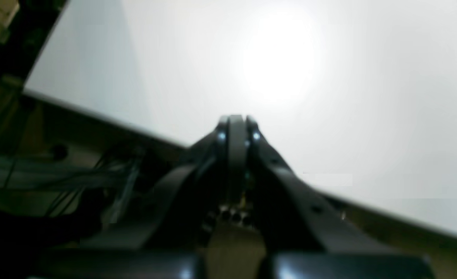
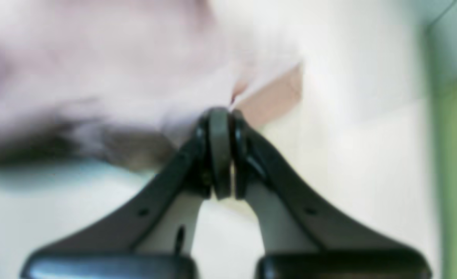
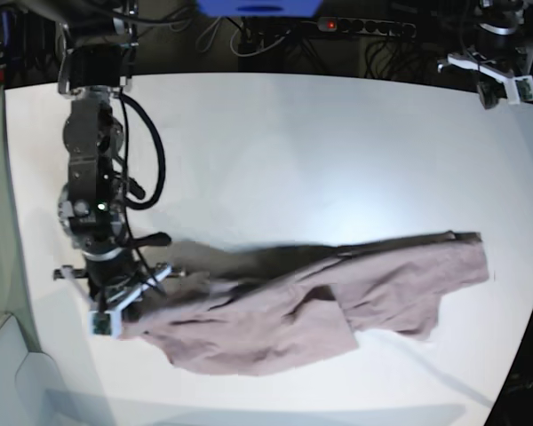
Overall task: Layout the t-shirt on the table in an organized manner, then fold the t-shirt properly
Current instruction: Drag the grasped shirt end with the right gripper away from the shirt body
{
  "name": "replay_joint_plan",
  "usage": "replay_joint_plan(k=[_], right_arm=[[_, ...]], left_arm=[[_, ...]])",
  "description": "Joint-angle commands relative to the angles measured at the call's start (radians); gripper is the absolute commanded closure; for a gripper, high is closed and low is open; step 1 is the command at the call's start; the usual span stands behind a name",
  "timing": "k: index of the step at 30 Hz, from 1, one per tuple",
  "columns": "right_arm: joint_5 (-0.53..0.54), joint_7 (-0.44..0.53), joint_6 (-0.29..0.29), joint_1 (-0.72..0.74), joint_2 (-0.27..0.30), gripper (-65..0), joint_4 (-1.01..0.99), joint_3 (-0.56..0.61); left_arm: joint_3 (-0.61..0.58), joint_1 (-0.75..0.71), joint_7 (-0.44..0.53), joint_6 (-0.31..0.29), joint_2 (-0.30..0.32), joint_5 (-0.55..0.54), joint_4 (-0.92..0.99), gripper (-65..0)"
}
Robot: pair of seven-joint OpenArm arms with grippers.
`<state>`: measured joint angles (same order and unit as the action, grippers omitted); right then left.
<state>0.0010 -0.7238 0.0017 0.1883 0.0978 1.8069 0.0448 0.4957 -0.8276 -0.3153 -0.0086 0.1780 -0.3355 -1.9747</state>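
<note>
t-shirt (image 3: 373, 284): plain dusty mauve-pink, no print, darker in the creases. Washed-out pale pink in the blurry right wrist view (image 2: 108, 66). table (image 3: 284, 151): plain white, bright glare patch. left gripper (image 1: 236, 122) and right gripper (image 2: 220, 116): black, grey pads. Right arm (image 3: 93, 186) black, white bracket at wrist. Power strip (image 3: 364, 27) black, red switch.

The t-shirt (image 3: 320, 297) is lying crumpled and stretched lengthwise across the white surface (image 3: 275, 151), running from about eight o'clock to four o'clock. The right arm is reaching down from eleven o'clock, its claw (image 3: 115, 306) sitting at the shirt's eight-o'clock end. At two o'clock, the left arm's claw (image 3: 502, 80) is hanging beyond the surface's far corner.
</note>
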Motion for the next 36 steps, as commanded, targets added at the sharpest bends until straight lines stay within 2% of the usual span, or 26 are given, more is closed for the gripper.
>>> replay_joint_plan(k=[1, 4, 6, 11, 24, 28, 30, 32, 36], right_arm=[[-0.003, 0.022, 0.002, 0.020, 0.003, 0.0, 0.081, -0.018], [-0.003, -0.026, 0.002, 0.026, -0.002, 0.0, 0.230, -0.072], [-0.003, -0.032, 0.002, 0.049, -0.005, 0.0, 0.238, -0.110], [-0.003, -0.036, 0.004, 0.033, -0.007, 0.0, 0.192, -0.236], [-0.002, -0.029, 0.004, -0.252, -0.017, 0.0, 0.147, -0.291], [-0.002, -0.029, 0.004, -0.276, -0.034, -9.8, 0.146, -0.345], [-0.002, -0.032, 0.004, -0.281, -0.034, -16.5, 0.146, -0.349], [-0.002, -0.033, 0.004, -0.289, -0.034, -20.6, 0.146, -0.363], [-0.002, -0.033, 0.004, -0.312, -0.033, -21.1, 0.146, -0.369]], left_arm=[[0.007, -0.014, 0.017, 0.005, 0.007, 0.000, -0.015, -0.1], [0.002, -0.008, 0.017, 0.005, 0.007, 0.000, -0.019, -0.1], [0.001, 0.012, 0.012, 0.005, 0.007, 0.000, -0.019, -0.1], [0.002, 0.035, -0.068, 0.005, 0.005, 0.000, -0.021, -0.1], [-0.001, 0.103, -0.075, 0.005, -0.033, 0.000, -0.022, -0.5], [-0.002, 0.115, -0.075, 0.005, -0.031, 0.000, -0.022, -0.8], [-0.001, 0.132, -0.075, 0.005, -0.033, 0.000, -0.022, -4.5], [-0.001, 0.141, -0.095, 0.005, -0.033, 0.000, -0.024, -13.9], [0.008, 0.204, -0.223, 0.003, -0.034, -0.026, -0.024, -34.1]])
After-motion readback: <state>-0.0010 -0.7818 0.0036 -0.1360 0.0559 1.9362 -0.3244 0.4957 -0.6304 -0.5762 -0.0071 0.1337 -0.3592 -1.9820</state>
